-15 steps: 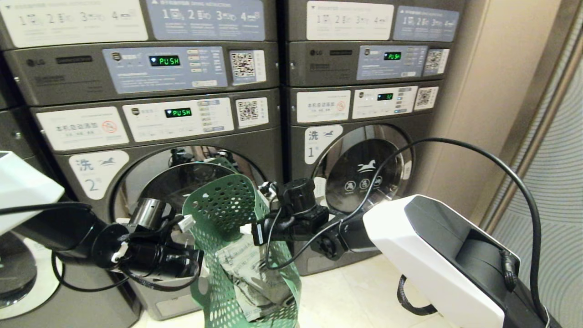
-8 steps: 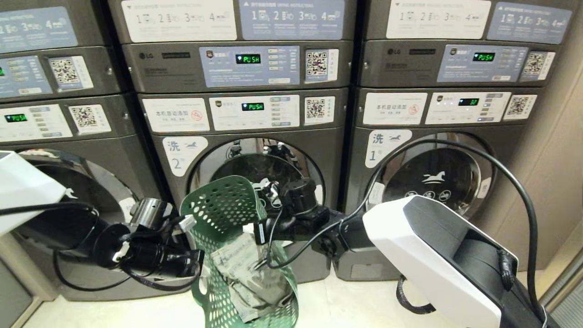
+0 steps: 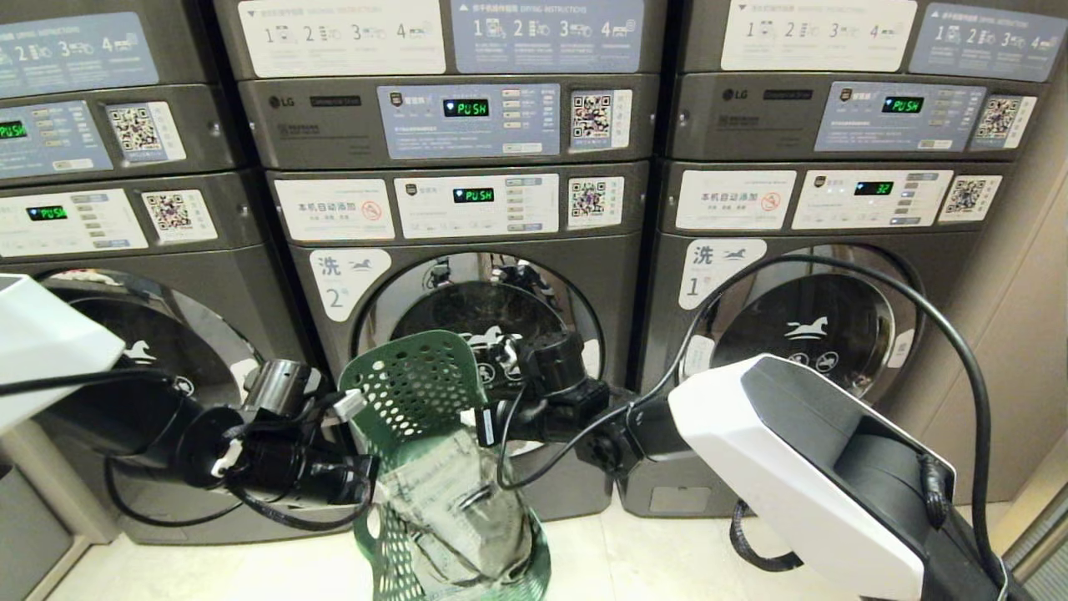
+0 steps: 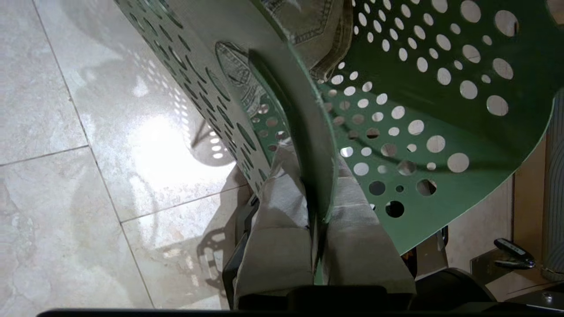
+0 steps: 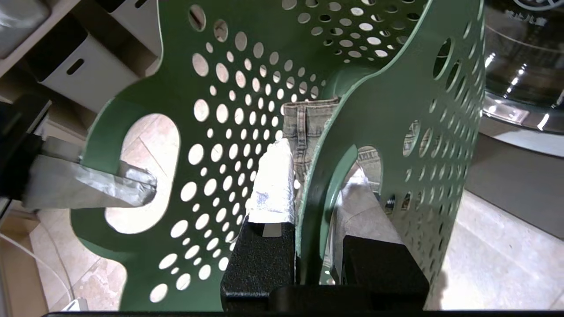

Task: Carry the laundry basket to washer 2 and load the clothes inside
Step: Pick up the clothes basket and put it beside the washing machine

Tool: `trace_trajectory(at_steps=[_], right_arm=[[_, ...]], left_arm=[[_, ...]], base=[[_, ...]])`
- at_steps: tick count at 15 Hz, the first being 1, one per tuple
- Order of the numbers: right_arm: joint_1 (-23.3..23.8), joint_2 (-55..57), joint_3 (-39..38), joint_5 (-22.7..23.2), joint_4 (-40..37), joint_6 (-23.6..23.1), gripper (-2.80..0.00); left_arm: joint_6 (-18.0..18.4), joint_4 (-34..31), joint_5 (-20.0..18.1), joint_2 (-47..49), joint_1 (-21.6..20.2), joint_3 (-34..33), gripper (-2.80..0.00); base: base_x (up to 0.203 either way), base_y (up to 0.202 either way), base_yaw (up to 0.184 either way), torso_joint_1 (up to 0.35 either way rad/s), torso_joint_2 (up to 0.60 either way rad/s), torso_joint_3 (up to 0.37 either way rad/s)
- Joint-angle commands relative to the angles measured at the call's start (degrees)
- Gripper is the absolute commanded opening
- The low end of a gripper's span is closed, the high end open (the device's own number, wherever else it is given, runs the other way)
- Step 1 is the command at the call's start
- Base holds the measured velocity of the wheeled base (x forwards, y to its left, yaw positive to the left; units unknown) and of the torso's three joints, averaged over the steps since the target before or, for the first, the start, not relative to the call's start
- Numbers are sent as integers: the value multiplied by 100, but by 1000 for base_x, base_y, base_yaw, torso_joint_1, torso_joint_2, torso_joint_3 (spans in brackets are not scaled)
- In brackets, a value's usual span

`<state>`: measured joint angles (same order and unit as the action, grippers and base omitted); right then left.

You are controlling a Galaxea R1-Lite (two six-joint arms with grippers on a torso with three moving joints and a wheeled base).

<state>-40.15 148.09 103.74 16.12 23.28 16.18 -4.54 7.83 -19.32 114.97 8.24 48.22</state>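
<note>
**Both grippers clamped on the basket in front of washer 2**

The left gripper (image 4: 319, 229) had its jaws pressed together on the rim of the laundry basket (image 4: 423, 132), one taped finger (image 4: 273, 246) on each side of the thin green wall. The right gripper (image 5: 310, 211) was clamped the same way on the opposite rim, beside a cut-out handle, with a taped finger (image 5: 275, 185) inside the basket and the other outside. In the right wrist view the left gripper's taped finger poked through the far handle hole.

In the head view the left gripper (image 3: 367, 488) and right gripper (image 3: 480, 426) held the laundry basket (image 3: 413, 384) between them, off the floor and tilted, far wall standing up, open side facing the camera. The clothes (image 3: 455, 509), folded pale denim with seams showing, lay inside, slumped toward the low near end.

The basket hung directly in front of washer 2 (image 3: 467, 250), middle machine of the lower row, white "2" label left of its door. The door (image 3: 480, 309), round and chrome-rimmed, appeared closed, with the basket's top edge overlapping its lower part. Washer 1 (image 3: 801, 250) stood to its right, another washer (image 3: 117, 275) to its left. A row of dryers (image 3: 450, 117) sat stacked above, displays lit. A black cable (image 3: 918, 309) looped over the right arm (image 3: 801, 467). Pale floor tiles (image 3: 617, 559) showed below.
</note>
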Motion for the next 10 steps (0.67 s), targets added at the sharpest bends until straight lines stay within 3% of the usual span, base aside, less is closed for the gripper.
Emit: trace_trajectory(at_steps=[1,10], right_arm=[[55,-127,-171,14,18,9,-280],[661,-509,-1172,-109,36,26,-280]], left_arm=[[32,-23,-10,45,47,94,-280],[7,-36,-4,313,655,459,-280]], base=[[0,0,0,0,0,0],[0,0,0,0,0,0]])
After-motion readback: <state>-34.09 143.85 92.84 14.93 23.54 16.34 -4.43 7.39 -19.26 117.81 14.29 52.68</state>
